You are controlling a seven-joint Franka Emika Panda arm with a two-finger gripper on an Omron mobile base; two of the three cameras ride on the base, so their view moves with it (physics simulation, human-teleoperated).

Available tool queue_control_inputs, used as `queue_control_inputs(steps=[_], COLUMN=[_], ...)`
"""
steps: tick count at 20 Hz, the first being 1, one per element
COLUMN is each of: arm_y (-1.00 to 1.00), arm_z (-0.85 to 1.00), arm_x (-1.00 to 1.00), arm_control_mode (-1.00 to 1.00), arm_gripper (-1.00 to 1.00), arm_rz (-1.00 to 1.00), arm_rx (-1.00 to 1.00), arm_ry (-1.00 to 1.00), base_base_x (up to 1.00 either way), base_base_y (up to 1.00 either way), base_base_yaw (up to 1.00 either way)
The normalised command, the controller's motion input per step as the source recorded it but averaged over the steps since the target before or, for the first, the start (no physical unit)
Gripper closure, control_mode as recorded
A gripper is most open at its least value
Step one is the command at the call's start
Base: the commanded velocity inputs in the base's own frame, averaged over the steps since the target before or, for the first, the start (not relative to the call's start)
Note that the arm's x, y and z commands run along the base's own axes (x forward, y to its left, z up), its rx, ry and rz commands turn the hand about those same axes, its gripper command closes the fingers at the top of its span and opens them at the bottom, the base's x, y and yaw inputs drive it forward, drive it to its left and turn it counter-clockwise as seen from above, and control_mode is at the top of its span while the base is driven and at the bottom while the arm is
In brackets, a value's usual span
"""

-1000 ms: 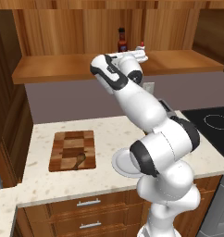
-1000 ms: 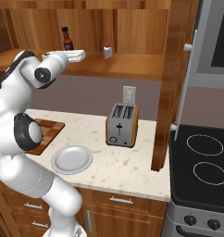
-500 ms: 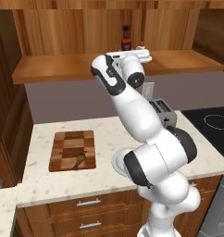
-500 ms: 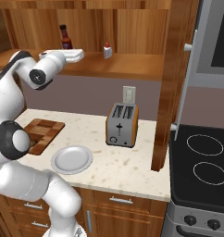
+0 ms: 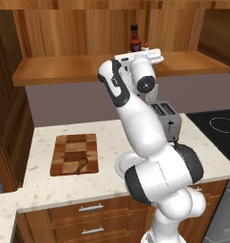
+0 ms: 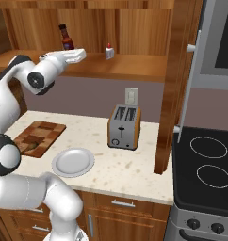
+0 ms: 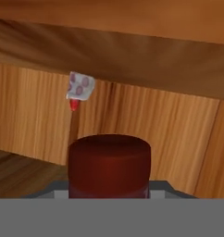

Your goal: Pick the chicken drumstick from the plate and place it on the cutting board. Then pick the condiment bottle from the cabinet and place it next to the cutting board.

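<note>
Left base view: hand (image 5: 152, 55) is up at the cabinet (image 5: 79, 66), level w/ its shelf edge, just below and right of the bottle (image 5: 134, 40). Bottle is held off the shelf, moving with the hand. Jaws hidden here, can't tell their width. Drumstick (image 5: 80, 163) lies on the board (image 5: 75, 154), at its near end. Plate (image 5: 120, 166) mostly behind the arm, right of the board. Open room on the surface (image 5: 41, 187) left of and in front of the board.

Right base view: hand (image 6: 76, 56) reaches over the shelf front edge, bottle (image 6: 65, 37) close behind it, upper left. Contact not clear. Small white thing w/ red tip (image 6: 108, 52) stands apart to the right. Toaster (image 6: 124, 127) on the surface, bare plate (image 6: 73, 162) near the front edge, board (image 6: 38, 137) beside it.

Hand view: bottle (image 7: 109, 165) big and close, centred low, between the jaws. Jaws narrow, clenched on the bottle as far as I can tell. Cabinet back panel behind, white thing (image 7: 79, 88) above.
</note>
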Motion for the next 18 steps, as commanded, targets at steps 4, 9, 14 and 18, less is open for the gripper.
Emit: queue_control_inputs(steps=[4, 9, 14, 18], arm_y=[0.0, 0.0, 0.0, 0.0], arm_z=[0.28, 0.31, 0.36, 0.37], arm_x=[-0.4, -0.36, -0.35, -0.41], arm_control_mode=[-1.0, -1.0, -1.0, -1.0], arm_gripper=[1.0, 1.0, 1.0, 1.0], arm_rz=[-0.04, -0.04, -0.03, -0.01], arm_rx=[0.01, 0.05, 0.1, 0.13], arm_ry=[0.04, 0.06, 0.06, 0.04], base_base_x=[0.0, 0.0, 0.0, 0.0], base_base_y=[0.0, 0.0, 0.0, 0.0], base_base_yaw=[0.0, 0.0, 0.0, 0.0])
